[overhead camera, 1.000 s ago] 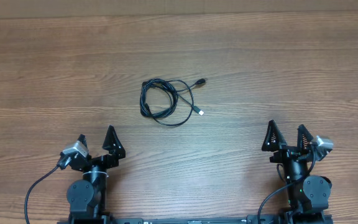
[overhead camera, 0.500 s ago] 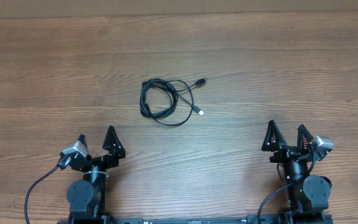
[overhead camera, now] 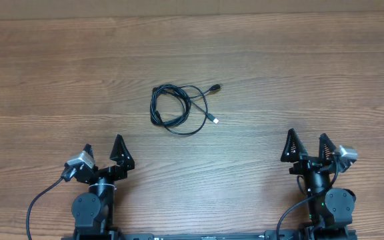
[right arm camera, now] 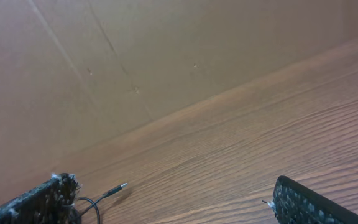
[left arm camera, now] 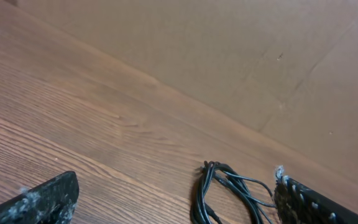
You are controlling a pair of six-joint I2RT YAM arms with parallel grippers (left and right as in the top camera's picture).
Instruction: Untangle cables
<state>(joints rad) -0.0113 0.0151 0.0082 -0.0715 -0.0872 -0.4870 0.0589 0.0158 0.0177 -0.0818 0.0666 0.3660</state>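
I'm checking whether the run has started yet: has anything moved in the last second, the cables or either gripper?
Nothing has visibly changed. The cables lie in the same loose coil on the table, untouched. The left gripper and right gripper stay open and empty, well short of them.

A wood-grain table (overhead camera: 279,67) fills the view, its grain running side to side. Along its far edge stands a plain brown cardboard panel (left arm camera: 229,56), creased with faint seams. Light is soft and even.
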